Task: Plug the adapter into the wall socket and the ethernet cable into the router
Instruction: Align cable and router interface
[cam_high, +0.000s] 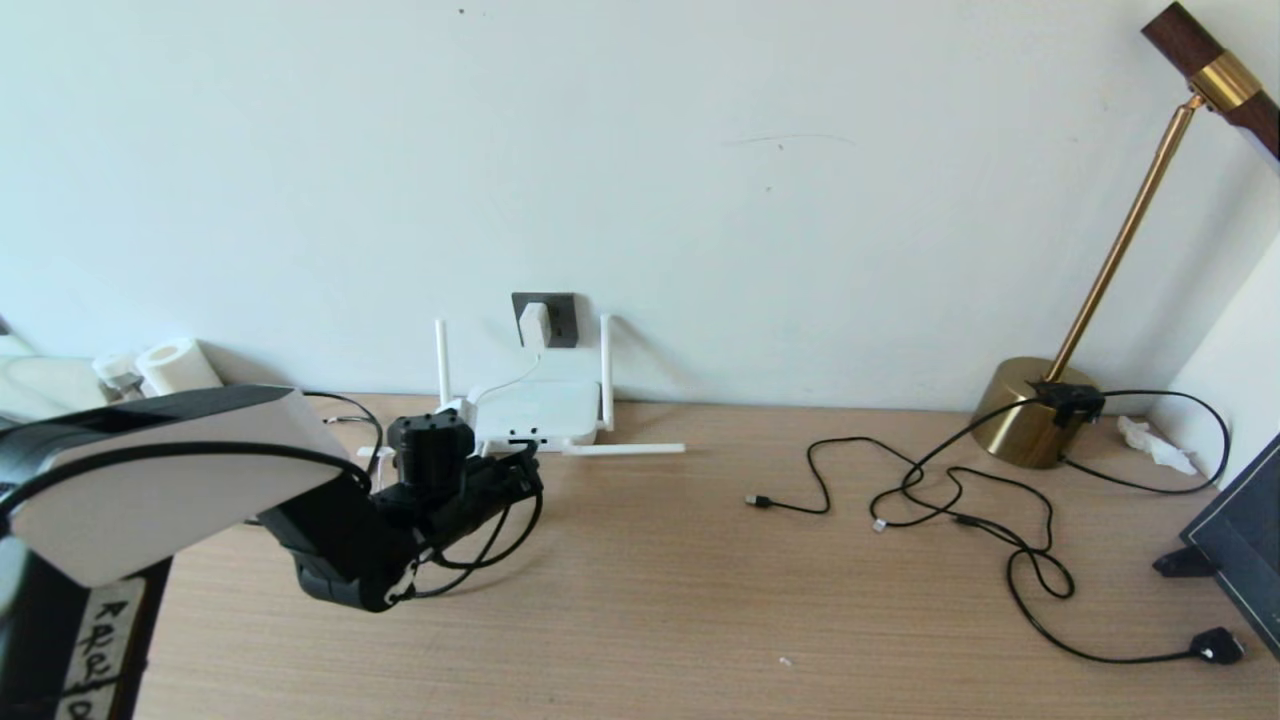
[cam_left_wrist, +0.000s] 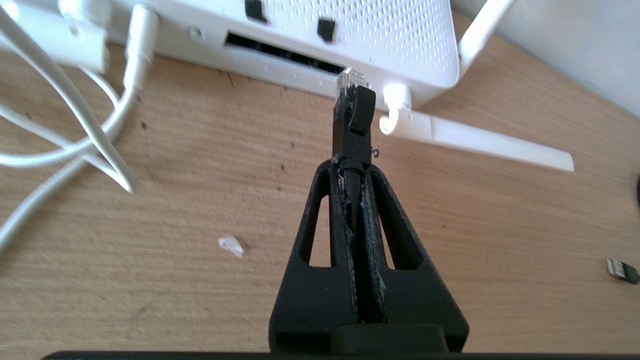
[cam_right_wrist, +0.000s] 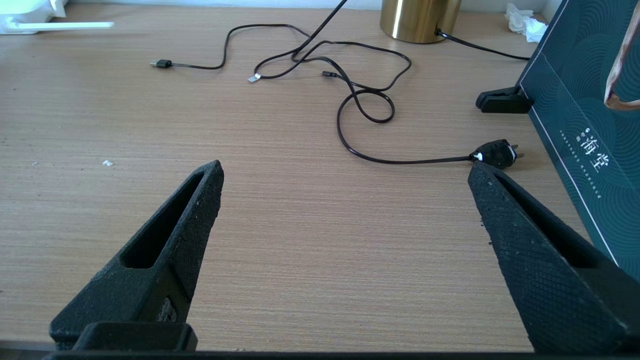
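Observation:
The white adapter (cam_high: 534, 324) sits in the dark grey wall socket (cam_high: 558, 318), and its thin white cord drops to the router (cam_high: 540, 410). The router lies flat against the wall with slim antennas. My left gripper (cam_high: 530, 470) is shut on the ethernet cable (cam_left_wrist: 353, 125) just behind its black plug. The plug's clear tip is at the dark port slot (cam_left_wrist: 280, 50) on the router's (cam_left_wrist: 350, 35) near edge; whether it has entered I cannot tell. The cable loops back under my left arm. My right gripper (cam_right_wrist: 345, 172) hangs open over bare desk, out of the head view.
Thin black cables (cam_high: 960, 500) with small plugs sprawl across the desk's right half, ending in a black mains plug (cam_high: 1215, 646). A brass lamp base (cam_high: 1030, 412) stands at the back right, a dark box (cam_high: 1245, 545) at the right edge. One router antenna (cam_high: 625, 449) lies flat.

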